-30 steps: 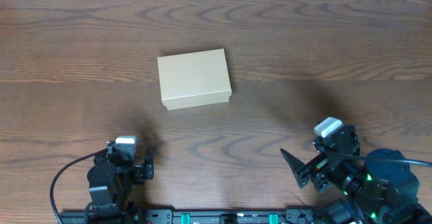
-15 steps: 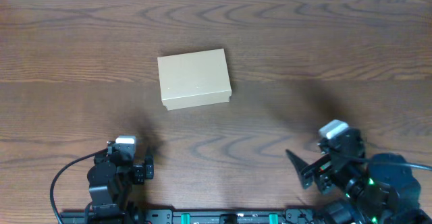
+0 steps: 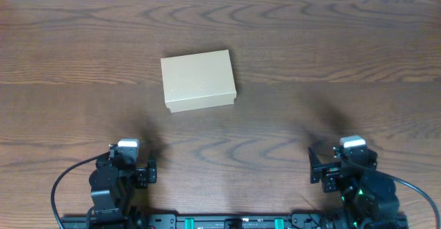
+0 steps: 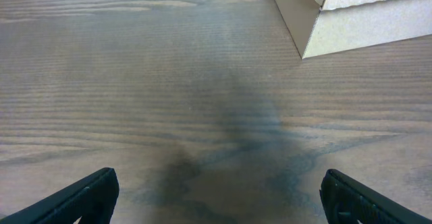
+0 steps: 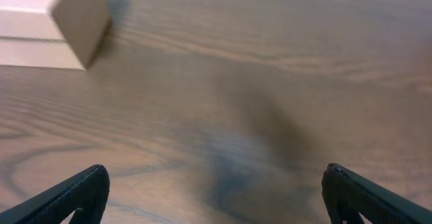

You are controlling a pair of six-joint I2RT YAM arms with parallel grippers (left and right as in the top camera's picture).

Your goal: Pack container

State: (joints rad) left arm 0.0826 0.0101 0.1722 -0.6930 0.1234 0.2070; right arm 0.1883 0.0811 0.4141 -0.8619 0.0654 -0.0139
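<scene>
Back toward my side went my right pincer (image 5: pixel 212 183), spread wide and empty. My left pincer (image 4: pixel 216 187) was spread and empty too. The box (image 3: pixel 198 81) sat shut in the middle of the tabletop (image 3: pixel 344 50), away from both. I think the packing was done.

There is one container (image 3: pixel 198 81), a single tan cardboard box, and one wood-grain counter (image 3: pixel 331 43) carrying it. Two robot arms show at the near edge in the overhead view: one left arm (image 3: pixel 110 184) and one right arm (image 3: pixel 362 191). That makes two pincers, the left pincer (image 4: pixel 219 197) and the right pincer (image 5: pixel 216 193). Each wrist view shows two dark fingertips (image 4: pixel 88 193), four in all. Two black cables are visible, one left cable (image 3: pixel 58 184) and one right cable (image 3: pixel 417 187). One dark rail (image 3: pixel 227 222) lies along the bottom edge.
</scene>
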